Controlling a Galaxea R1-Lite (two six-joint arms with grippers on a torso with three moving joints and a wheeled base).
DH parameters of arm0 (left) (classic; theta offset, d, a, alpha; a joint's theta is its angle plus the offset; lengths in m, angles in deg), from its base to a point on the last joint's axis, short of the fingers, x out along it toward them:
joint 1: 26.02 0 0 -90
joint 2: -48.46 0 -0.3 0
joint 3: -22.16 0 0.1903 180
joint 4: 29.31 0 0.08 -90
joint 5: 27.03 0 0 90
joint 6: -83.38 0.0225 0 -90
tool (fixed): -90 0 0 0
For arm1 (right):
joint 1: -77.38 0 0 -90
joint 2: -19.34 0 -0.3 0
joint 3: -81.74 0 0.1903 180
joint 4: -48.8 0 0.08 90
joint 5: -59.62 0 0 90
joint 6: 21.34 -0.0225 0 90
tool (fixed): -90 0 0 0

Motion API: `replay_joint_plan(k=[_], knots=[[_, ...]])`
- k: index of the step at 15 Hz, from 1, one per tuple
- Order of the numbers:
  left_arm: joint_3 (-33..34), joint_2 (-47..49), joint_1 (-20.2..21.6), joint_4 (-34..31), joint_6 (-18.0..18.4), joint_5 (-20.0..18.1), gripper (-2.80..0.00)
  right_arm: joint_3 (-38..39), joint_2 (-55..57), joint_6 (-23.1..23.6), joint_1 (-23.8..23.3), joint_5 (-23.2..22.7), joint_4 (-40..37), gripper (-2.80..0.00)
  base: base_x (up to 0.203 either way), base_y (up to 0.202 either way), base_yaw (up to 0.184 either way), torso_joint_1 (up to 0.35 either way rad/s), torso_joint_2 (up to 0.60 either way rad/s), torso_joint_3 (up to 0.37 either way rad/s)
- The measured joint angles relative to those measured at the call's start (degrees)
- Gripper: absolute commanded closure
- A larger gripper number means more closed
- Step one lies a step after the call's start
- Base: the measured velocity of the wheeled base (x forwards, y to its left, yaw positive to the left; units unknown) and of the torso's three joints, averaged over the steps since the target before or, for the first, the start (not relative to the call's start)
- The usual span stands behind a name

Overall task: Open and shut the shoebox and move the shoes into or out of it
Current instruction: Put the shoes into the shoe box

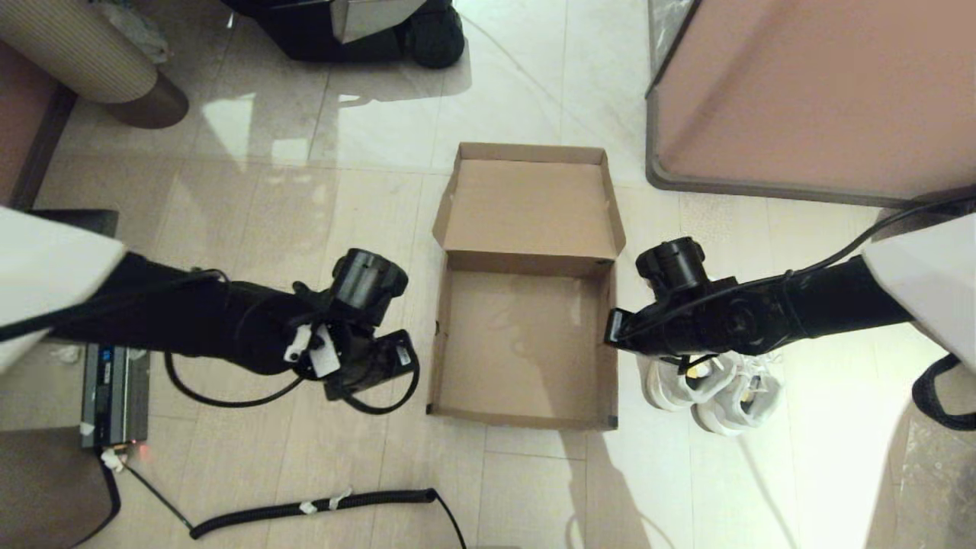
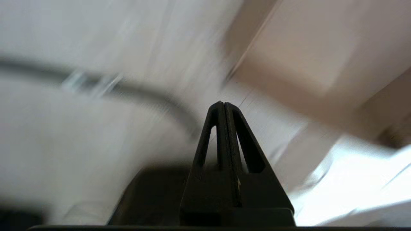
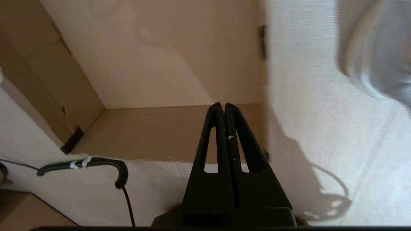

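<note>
My right hand, fingers pressed together on nothing, hovers by the open flat brown cardboard shoebox on the floor, white lace-up sneakers outside just beside its right wall; risk: arm clips that wall, shoving the box.

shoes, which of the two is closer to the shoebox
The shoe lying next to the shoebox right wall, partly under the right arm. The other shoe lies beyond it, farther from the box and a little nearer the robot.
</note>
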Motion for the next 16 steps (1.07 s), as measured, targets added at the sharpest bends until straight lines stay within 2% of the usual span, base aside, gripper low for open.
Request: replay_joint_plan(k=[2,6,9,13,16], knots=[[-3.4,5.2,-0.9,7.9,0.6,0.0,0.0,0.1,1.8,0.0,2.1,1.4,1.0,0.0,0.0,0.0,0.0,0.0,0.0,0.0],[-5.1,11.6,-5.8,14.6,0.7,1.6,0.0,0.4,4.5,-0.4,4.6,4.0,1.2,0.0,0.0,0.0,0.0,0.0,0.0,0.0],[-5.2,14.7,-8.3,14.9,1.1,4.4,0.0,1.2,5.1,-1.5,5.3,4.2,1.8,0.0,0.0,0.0,0.0,0.0,0.0,0.0],[-5.9,17.9,-8.9,14.9,2.6,6.5,0.0,2.0,7.6,-2.1,5.5,6.9,7.7,0.0,0.0,0.0,0.0,0.0,0.0,0.0],[-5.9,20.0,-9.0,15.2,3.5,7.5,0.0,4.8,8.8,-1.8,5.5,8.4,8.6,0.0,0.0,0.0,0.0,0.0,0.0,0.0]])
